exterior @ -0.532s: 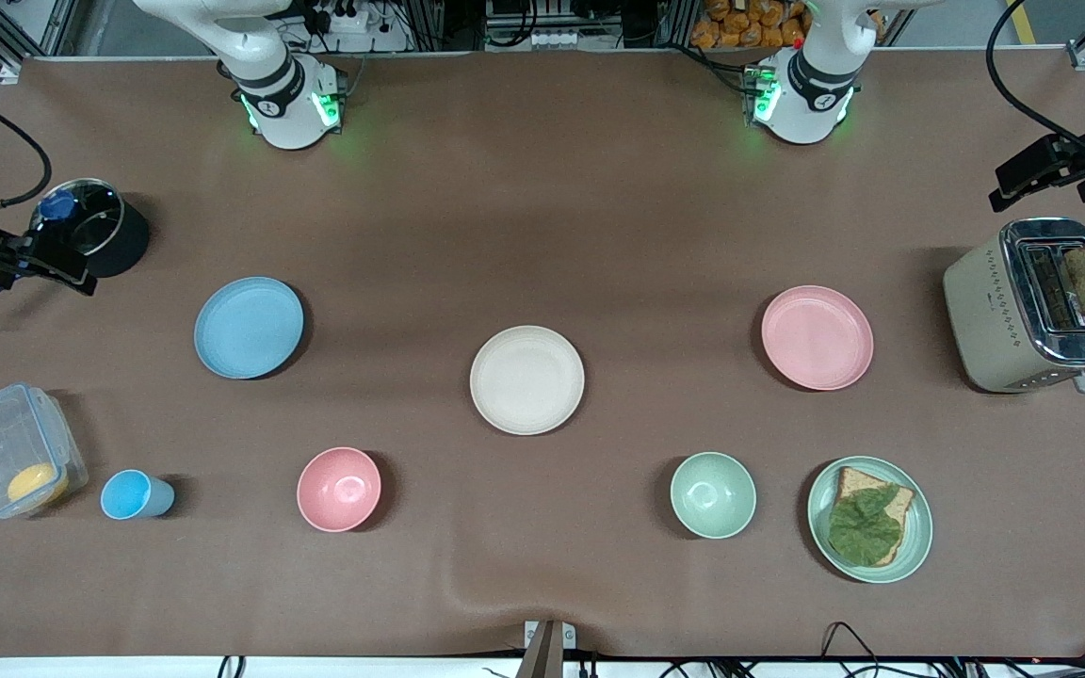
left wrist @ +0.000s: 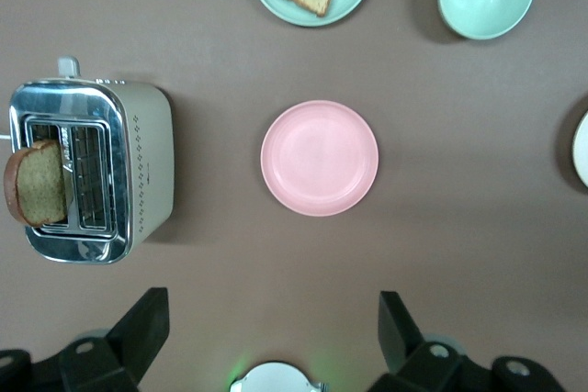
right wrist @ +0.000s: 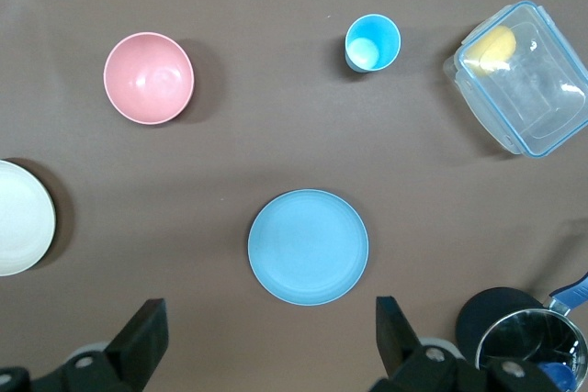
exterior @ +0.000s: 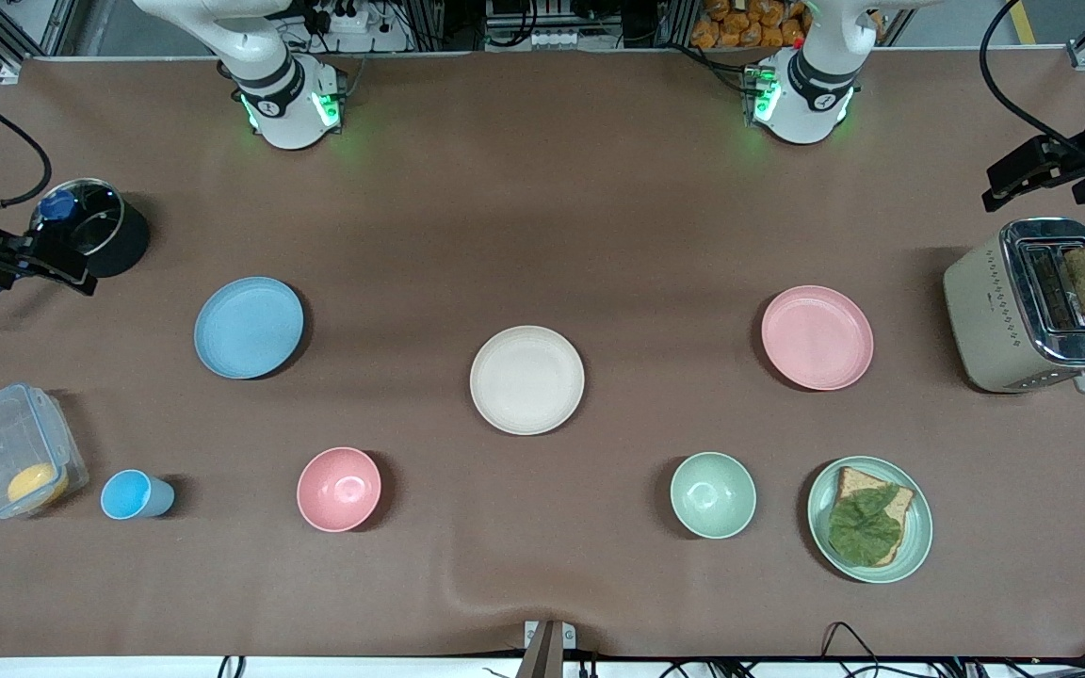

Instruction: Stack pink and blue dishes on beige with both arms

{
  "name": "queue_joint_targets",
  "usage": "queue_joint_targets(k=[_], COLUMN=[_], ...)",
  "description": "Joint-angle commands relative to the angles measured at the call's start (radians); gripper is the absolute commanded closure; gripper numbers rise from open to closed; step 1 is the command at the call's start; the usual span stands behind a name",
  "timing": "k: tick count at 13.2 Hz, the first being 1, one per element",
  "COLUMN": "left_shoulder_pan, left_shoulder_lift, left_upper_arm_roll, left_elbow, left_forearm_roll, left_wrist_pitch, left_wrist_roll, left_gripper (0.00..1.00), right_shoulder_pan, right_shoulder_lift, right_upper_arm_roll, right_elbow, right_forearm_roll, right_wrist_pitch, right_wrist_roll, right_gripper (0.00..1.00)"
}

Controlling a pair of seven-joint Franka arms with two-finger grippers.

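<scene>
Neither gripper (exterior: 1023, 175) has lifted, the left spread wide like the right gripper (exterior: 34, 266), while the pink plate (exterior: 817, 337) and blue plate (exterior: 249, 327) each lie well apart from the bare beige plate (exterior: 526, 379), unstacked.

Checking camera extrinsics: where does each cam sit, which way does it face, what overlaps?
Front: high across the table, facing both arm bases; sees blue plate, beige plate, pink plate.
Left wrist: looks down between the open left gripper fingers at the pink plate and toaster.
Right wrist: looks down between the open right gripper fingers at the blue plate.
Shared: both wrist views catch the beige plate's edge.
</scene>
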Motion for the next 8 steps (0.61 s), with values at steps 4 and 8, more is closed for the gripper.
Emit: queue_joint_targets(k=[4,8], left_shoulder_pan=[0.012,0.040], left_shoulder_lift=[0.016,0.056], left_upper_arm_roll=[-0.006,-0.006], left_elbow=[-0.366,-0.581], left_forearm_roll=[0.022,0.024], left_wrist_pitch=[0.388,0.698], left_wrist_roll=[0.003,0.002], left_gripper=[0.00,0.00], right_shoulder_pan=[-0.018,-0.065], right_shoulder_lift=[0.023,0.032], right_upper_arm_roll=[-0.001,-0.001], right_elbow=[-0.012,-0.094], right_forearm_roll=[-0.002,-0.001], right_wrist_pitch=[-0.043,-0.056], right_wrist_roll=[-0.003,-0.055], right_gripper=[0.00,0.00])
